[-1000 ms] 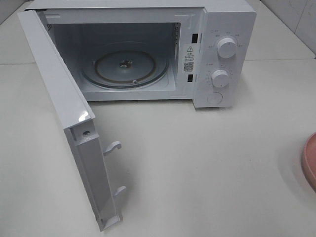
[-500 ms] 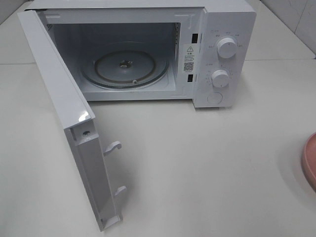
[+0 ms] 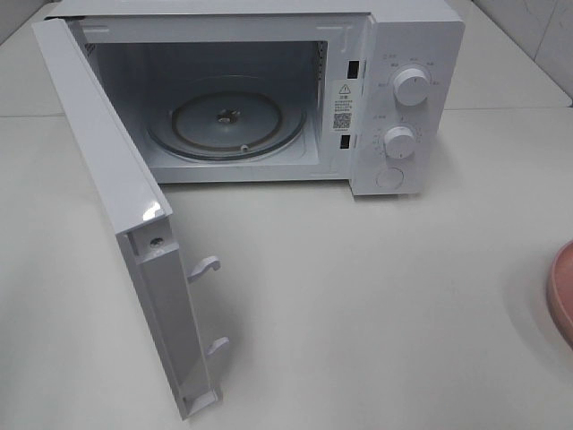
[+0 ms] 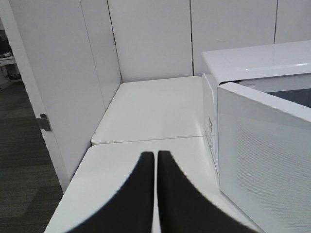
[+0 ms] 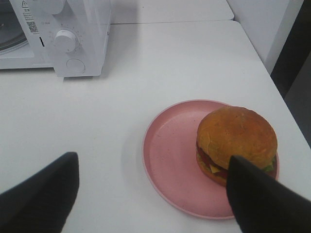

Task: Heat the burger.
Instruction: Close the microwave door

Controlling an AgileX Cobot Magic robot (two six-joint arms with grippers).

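The burger (image 5: 236, 141), a golden-brown bun with tomato and lettuce layers, sits on the right side of a round pink plate (image 5: 175, 155) in the right wrist view. My right gripper (image 5: 155, 194) is open, its fingers spread wide, above the table just short of the plate. One finger (image 5: 262, 194) overlaps the burger's near edge in the picture. In the high view only the plate's rim (image 3: 562, 291) shows at the right edge; the burger is out of view there. My left gripper (image 4: 155, 187) is shut and empty, left of the microwave.
A white microwave (image 3: 407, 54) stands at the back of the white table with its door (image 3: 116, 206) swung wide open toward the front left. Its glass turntable (image 3: 226, 125) is bare. Two knobs (image 3: 411, 87) are on its right panel. White walls close the left side.
The pink plate's rim at the right edge of the high view has stayed in place. Nothing has moved.
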